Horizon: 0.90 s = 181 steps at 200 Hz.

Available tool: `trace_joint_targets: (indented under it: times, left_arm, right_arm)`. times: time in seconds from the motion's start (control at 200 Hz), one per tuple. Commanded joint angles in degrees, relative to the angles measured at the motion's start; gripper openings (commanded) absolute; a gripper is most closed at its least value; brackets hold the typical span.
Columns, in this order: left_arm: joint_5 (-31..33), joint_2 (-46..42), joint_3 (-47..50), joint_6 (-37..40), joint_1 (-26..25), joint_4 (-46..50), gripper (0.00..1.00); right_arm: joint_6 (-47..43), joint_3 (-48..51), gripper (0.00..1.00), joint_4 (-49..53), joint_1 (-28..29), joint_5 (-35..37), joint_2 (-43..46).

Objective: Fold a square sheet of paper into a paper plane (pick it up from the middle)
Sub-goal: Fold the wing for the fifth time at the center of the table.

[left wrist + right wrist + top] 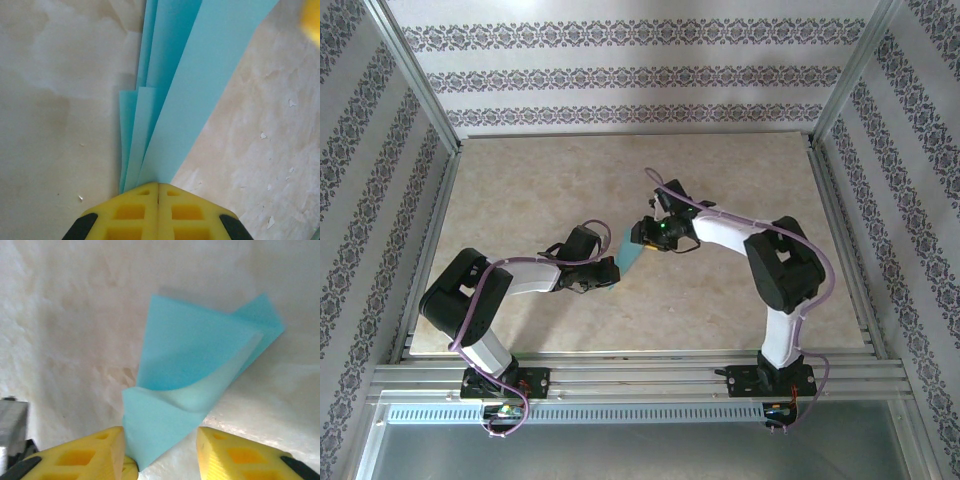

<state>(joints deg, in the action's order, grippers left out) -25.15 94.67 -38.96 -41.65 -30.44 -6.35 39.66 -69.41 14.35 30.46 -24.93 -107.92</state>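
Status: turquoise-blue paper sheet [628,252] sits mid-bench [520,180] betw both arms, a bit nearer the near edge. Left claw [158,186] is pinched tight on one end, w/ several long folded layers fanning out from it. Right claw [160,435] stands apart, jaws either side of the other end, not gripping. We reckon folding is partway: layers loose, one flap curling, no crisp dart yet. Left to do: press creases, finish wings.
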Motion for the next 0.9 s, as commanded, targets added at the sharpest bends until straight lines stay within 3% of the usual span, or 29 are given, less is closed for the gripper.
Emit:
trace_joint_targets:
  times: [0.0,0.275,0.565,0.899]
  left_arm:
    - [3.17,1.74,1.88,1.21,-0.68,3.65,0.00]
    - [3.76,1.22,1.87,1.31,-0.70,4.21,0.00]
    - [3.88,1.24,1.96,1.22,-0.71,3.89,0.00]
    - [3.13,-0.37,0.78,3.21,-1.52,6.95,0.04]
  right_arm:
    - [-2.55,1.99,0.40,-2.23,1.45,1.53,2.03]
    - [-2.18,1.07,0.29,-4.01,6.14,1.35,-2.20]
    - [-1.10,-0.99,0.27,-3.80,8.30,0.23,-7.44]
    - [1.50,-2.61,0.28,2.67,7.86,5.15,-10.59]
